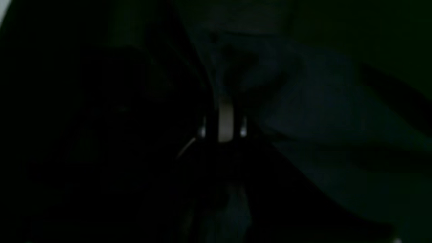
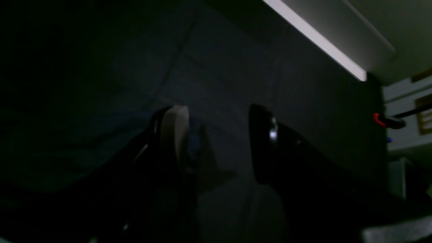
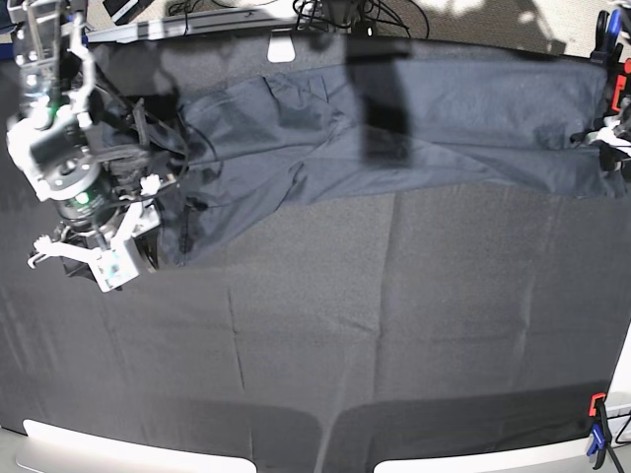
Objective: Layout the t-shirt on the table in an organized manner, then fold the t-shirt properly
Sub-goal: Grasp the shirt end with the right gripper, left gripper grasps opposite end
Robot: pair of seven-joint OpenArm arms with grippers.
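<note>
T-shirt lies stretched in a long band across the upper part of the base view, from upper left to the far right edge, on the table with its black cloth. Shirt is wrinkled and bunched, one flap hanging down at left of centre — not yet flat, no fold made. Judged step: still the laying-out stage.

Right arm's gripper sits at the left of the base view, just beside the shirt's lower left corner. In the right wrist view its jaws stand well apart, with only cloth visible between and beyond them; gripper holds nothing that I can see.

Left gripper is at the far right edge of the base view, at the shirt's other end, mostly cut off. Left wrist view is very dark: a pale pad shows with grey fabric close against it, jaws apparently narrow — cannot tell whether they pinch the cloth or are merely near it.

Small items: orange and blue clamps at lower right rim.

Next move, as I judge it: left gripper must close on the shirt's right end, then both ends pull apart and downward to spread the shirt flat. Risk — catching the tablecloth too.
</note>
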